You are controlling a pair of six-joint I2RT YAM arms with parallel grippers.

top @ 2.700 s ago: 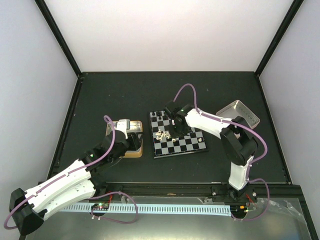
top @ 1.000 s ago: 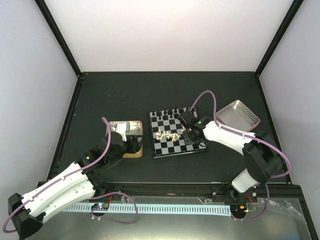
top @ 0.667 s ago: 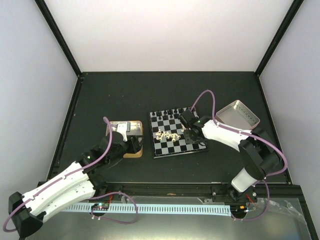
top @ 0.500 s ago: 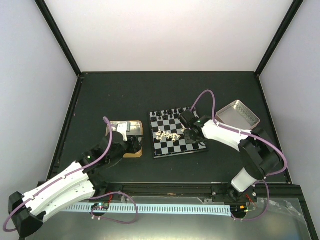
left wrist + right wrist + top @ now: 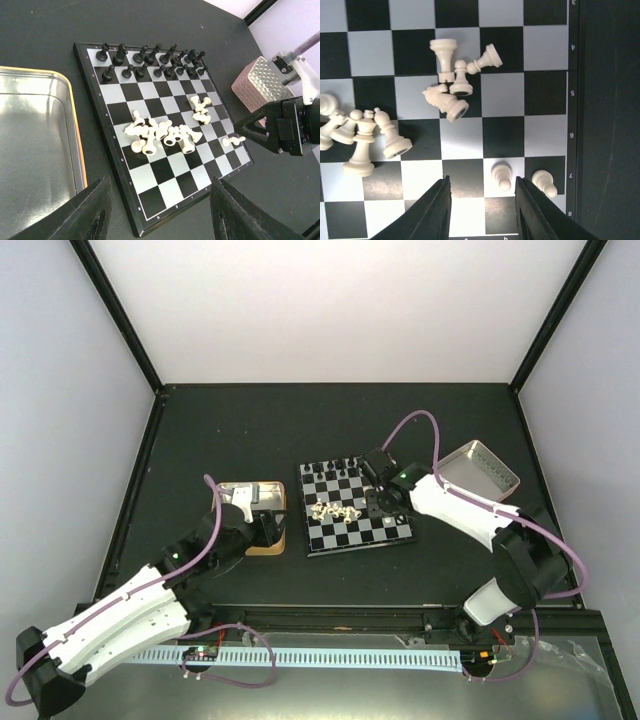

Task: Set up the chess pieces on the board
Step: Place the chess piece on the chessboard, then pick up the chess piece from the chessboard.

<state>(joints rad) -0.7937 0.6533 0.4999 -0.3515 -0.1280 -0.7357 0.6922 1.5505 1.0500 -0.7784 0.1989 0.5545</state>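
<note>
Right wrist: right fingers [image 5: 432,210] part-open, cream pawn [image 5: 501,176] between, seemingly untouched; left fingers [image 5: 95,210] half-open, empty.

From above the cream chess pieces [image 5: 334,510] are too small to tell apart, while the left wrist view crops the tin tray [image 5: 35,130] at its left edge.

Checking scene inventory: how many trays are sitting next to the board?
2: gold-rimmed tin tray just left of the board, pink-sided tray off its right side. No others visible.
</note>
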